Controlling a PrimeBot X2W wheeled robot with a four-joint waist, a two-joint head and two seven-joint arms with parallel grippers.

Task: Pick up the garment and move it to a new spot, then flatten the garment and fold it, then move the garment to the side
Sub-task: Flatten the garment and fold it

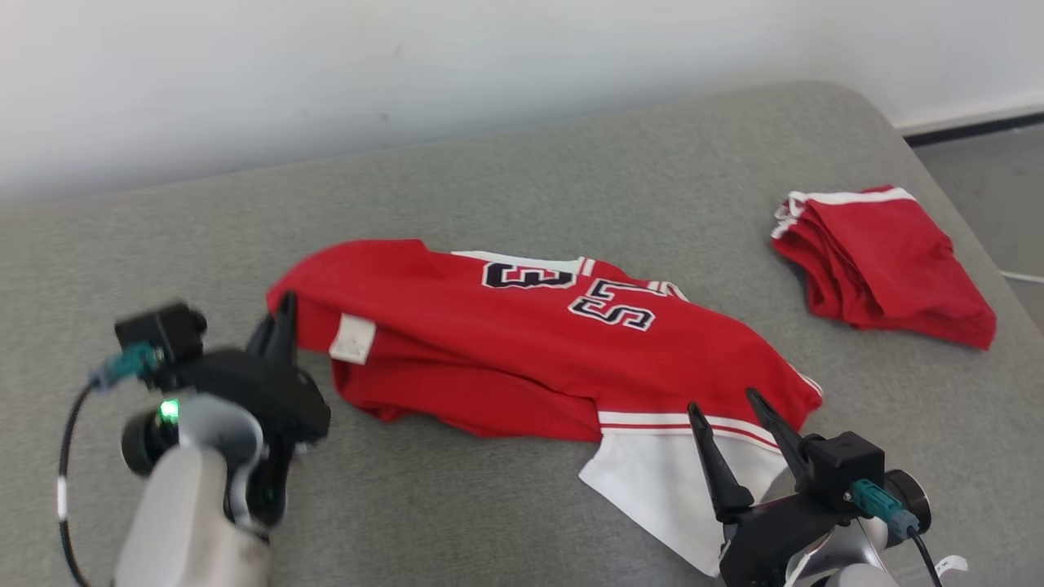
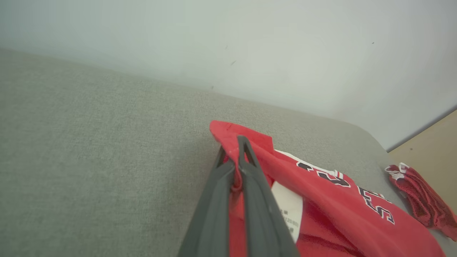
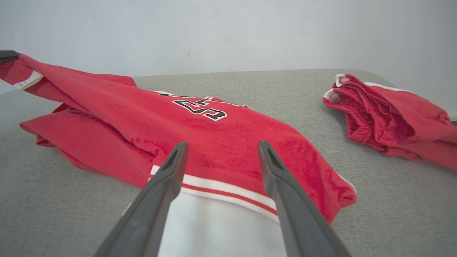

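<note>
Garment (image 1: 506,359): soft, limp red jersey; take by its edges
Left gripper (image 1: 282,311): fingers pinching its corner
Right gripper (image 1: 722,401): fingers spread, holding nothing

A plain pale wall (image 1: 489,57) is standing behind a grey fabric pad (image 1: 571,163); floor (image 1: 995,187) is showing at the right, dark skirting (image 1: 971,129) running along it.

garment (image 1: 522,350): mid padded surface (image 1: 571,179), lying left to right
left gripper (image 1: 281,314): at garment's left end, pinching its corner
right gripper (image 1: 722,401): above garment's near right edge
folded pile (image 1: 885,265): far right, apart from garment
wall (image 1: 326,73): behind padded surface
</note>
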